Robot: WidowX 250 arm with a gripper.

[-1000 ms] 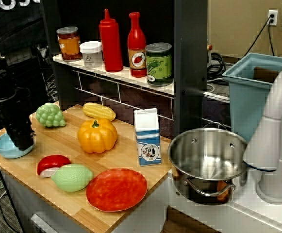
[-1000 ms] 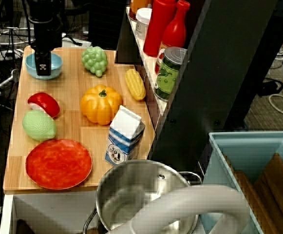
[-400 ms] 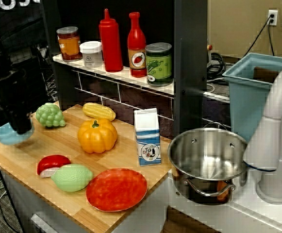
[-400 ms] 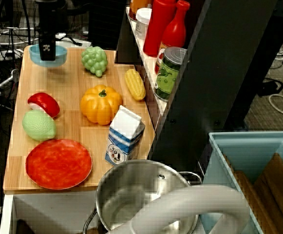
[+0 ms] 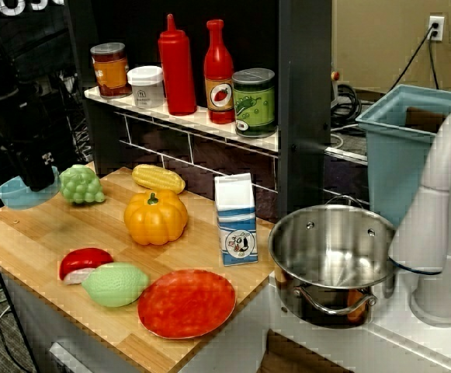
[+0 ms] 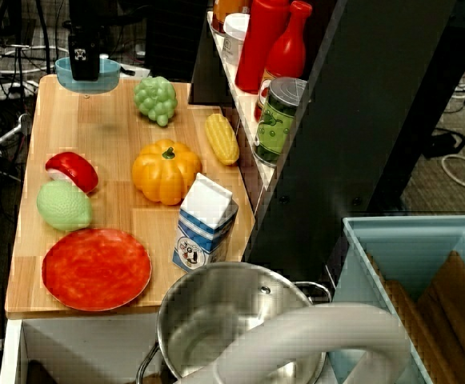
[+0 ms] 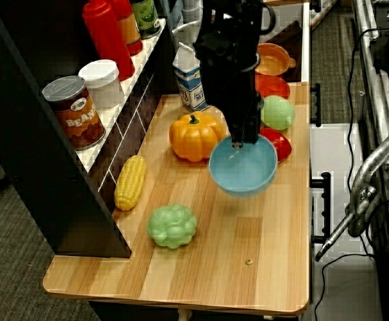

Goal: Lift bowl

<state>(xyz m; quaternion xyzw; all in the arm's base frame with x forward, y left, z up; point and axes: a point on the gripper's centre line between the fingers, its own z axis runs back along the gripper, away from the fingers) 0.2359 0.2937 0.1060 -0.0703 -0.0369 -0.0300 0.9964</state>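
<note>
Already up: bowl (image 7: 243, 167) hangs in air over far corner of counter (image 7: 274, 267), near green grapes (image 7: 172, 226). Jaws of gripper (image 7: 238, 139) pinch bowl rim tight. Lift still going; bowl is rising.

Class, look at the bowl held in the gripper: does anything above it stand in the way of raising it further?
Nothing visible does. The gripper pinches the bowl by its rim, clear of the counter. The grapes sit beside it, not above.

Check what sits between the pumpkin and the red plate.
Nothing sits there: in the view from above, bare wood separates the pumpkin from the red plate.
</note>
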